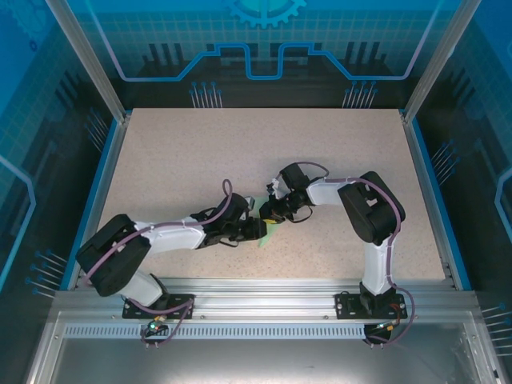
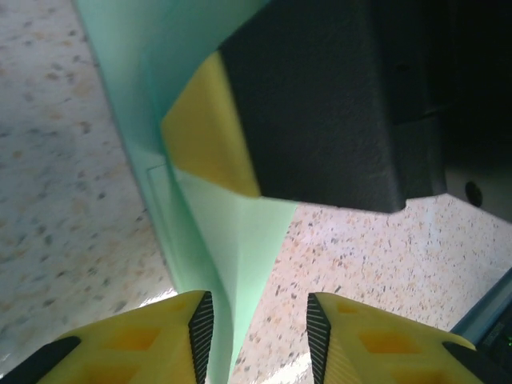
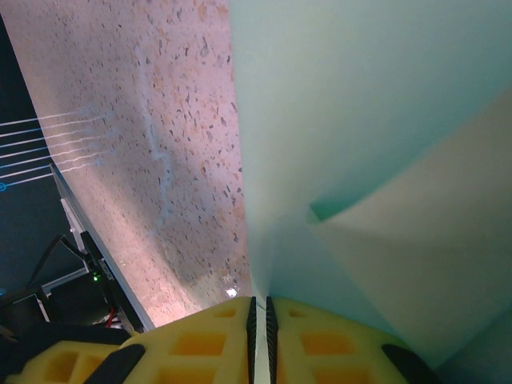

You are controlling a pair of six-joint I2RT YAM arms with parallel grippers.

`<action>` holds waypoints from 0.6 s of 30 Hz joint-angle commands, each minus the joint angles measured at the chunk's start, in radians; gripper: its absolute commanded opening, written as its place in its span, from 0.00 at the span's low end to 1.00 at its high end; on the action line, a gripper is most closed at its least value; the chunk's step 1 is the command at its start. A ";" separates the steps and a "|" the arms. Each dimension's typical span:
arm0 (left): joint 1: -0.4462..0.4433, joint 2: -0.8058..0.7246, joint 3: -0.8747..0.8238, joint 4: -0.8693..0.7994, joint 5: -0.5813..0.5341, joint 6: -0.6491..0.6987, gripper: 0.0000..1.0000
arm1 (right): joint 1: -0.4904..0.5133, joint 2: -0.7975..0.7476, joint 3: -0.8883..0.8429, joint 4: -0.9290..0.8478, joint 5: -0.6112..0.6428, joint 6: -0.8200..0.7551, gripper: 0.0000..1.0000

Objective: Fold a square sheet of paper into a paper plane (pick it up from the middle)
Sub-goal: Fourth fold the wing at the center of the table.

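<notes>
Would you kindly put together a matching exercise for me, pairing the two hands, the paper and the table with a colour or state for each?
Column one:
1. left hand
2. right hand
3. folded paper
4. table

Column two:
A. speckled beige
B. pale mint green
C. fingers pressed together on the paper's edge
D. fingers apart, with paper passing between them

Pairs: 1-D, 2-C, 3-B, 4-A.
</notes>
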 commanded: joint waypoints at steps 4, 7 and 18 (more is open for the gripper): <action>-0.009 0.077 0.038 0.004 0.025 0.012 0.36 | 0.001 -0.014 0.003 -0.003 -0.010 -0.002 0.15; -0.016 0.094 0.044 0.002 0.023 0.010 0.34 | 0.001 -0.014 0.003 -0.005 -0.011 -0.004 0.15; -0.017 0.093 -0.015 0.050 0.003 0.007 0.02 | -0.006 -0.070 -0.002 -0.023 -0.010 -0.005 0.16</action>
